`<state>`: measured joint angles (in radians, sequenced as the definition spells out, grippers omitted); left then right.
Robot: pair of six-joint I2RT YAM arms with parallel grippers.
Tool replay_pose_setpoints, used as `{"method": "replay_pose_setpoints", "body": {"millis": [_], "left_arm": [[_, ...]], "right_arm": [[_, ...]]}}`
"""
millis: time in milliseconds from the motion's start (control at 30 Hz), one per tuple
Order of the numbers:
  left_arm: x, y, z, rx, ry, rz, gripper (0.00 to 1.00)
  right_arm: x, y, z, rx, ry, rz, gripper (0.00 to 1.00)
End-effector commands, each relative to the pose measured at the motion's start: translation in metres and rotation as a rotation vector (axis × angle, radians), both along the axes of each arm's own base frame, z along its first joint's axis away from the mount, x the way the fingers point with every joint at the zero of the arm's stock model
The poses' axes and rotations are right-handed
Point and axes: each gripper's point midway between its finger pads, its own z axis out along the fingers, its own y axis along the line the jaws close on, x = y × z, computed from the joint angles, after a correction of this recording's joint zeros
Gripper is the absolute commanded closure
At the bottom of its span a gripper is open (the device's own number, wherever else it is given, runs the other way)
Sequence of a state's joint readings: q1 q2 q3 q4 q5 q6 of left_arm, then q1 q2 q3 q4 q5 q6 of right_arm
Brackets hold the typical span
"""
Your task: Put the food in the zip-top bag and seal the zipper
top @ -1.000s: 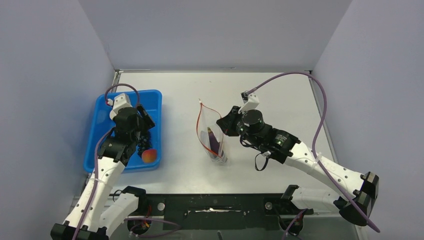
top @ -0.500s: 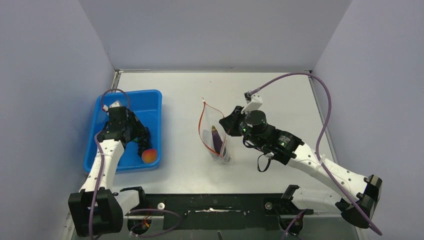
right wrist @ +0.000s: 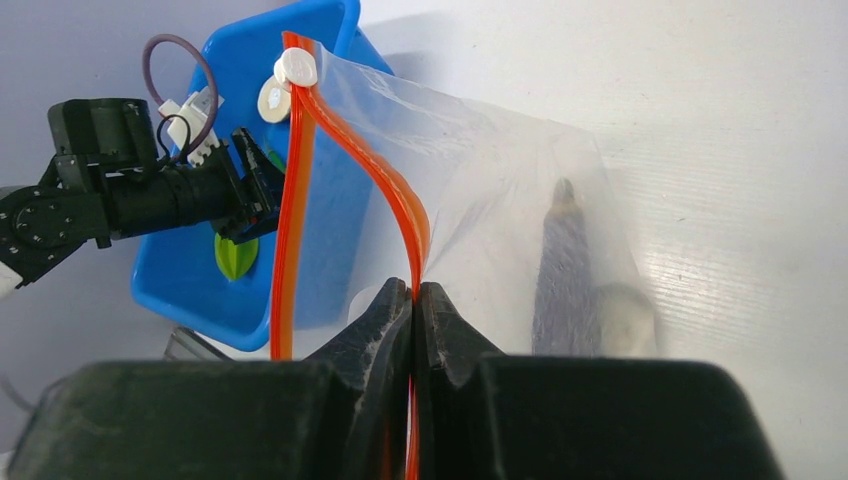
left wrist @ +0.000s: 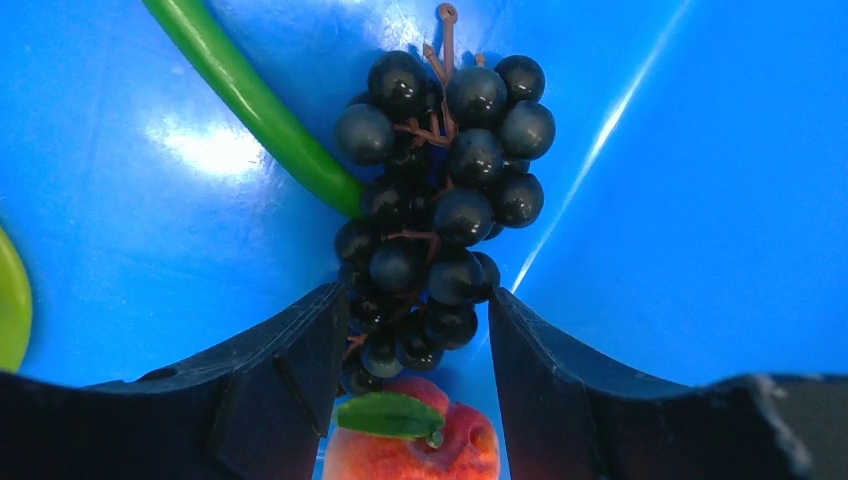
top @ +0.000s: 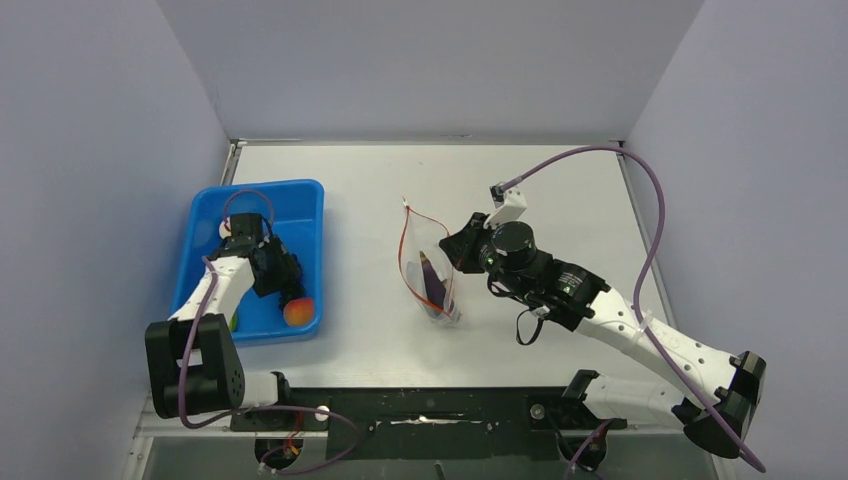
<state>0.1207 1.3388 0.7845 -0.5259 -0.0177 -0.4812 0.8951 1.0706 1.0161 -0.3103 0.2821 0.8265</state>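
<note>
In the blue tray (top: 303,190) my left gripper (left wrist: 415,300) stands open, its jaws either side of the lower end of the dark purple grape bunch (left wrist: 440,190). The orange-red fruit (left wrist: 410,452) with a green leaf lies just below them, also in the top view (top: 297,312). A long green pod (left wrist: 250,100) runs off up-left, and a lime-green fruit (left wrist: 8,300) shows at the left edge. My right gripper (right wrist: 415,290) is shut on the red zipper (right wrist: 400,200) of the clear zip-top bag (right wrist: 490,190), holding its mouth open. Inside lies a dark purple long food (right wrist: 563,270).
The bag (top: 425,272) stands mid-table, right of the tray. A pale disc (right wrist: 270,98) lies at the tray's far end. A white slider (right wrist: 297,68) sits at the zipper's far end. Grey walls close in the left, back and right sides.
My left arm has drawn back and lowered inside the tray, bringing its jaws around the grapes and slightly narrower. The right gripper holds the bag mouth almost unmoved.
</note>
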Motion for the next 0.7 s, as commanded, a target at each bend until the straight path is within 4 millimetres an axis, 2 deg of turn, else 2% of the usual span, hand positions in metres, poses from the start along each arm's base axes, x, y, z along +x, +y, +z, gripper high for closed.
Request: {"method": "replay_pose_setpoints", "body": {"millis": [0,167,300,500,667], "left_arm": [[0.024,-0.004,0.008,-0.026,-0.05,-0.058,0.49],[0.024,-0.006,0.001,-0.04,-0.027,-0.073,0.53],[0.023,-0.005,-0.002,-0.037,-0.016,-0.074,0.6],[0.024,-0.007,0.0,-0.04,-0.018,-0.079,0.84],[0.026,-0.009,0.014,-0.045,-0.069,-0.086,0.96]], "right_arm": [[0.005,-0.005,0.024,0.064,-0.063,-0.032,1.0],[0.005,-0.004,0.024,0.064,-0.064,-0.029,1.0],[0.006,-0.003,0.025,0.067,-0.066,-0.027,1.0],[0.006,-0.001,0.024,0.065,-0.061,-0.022,1.0],[0.006,-0.001,0.022,0.063,-0.055,-0.022,1.0]]}}
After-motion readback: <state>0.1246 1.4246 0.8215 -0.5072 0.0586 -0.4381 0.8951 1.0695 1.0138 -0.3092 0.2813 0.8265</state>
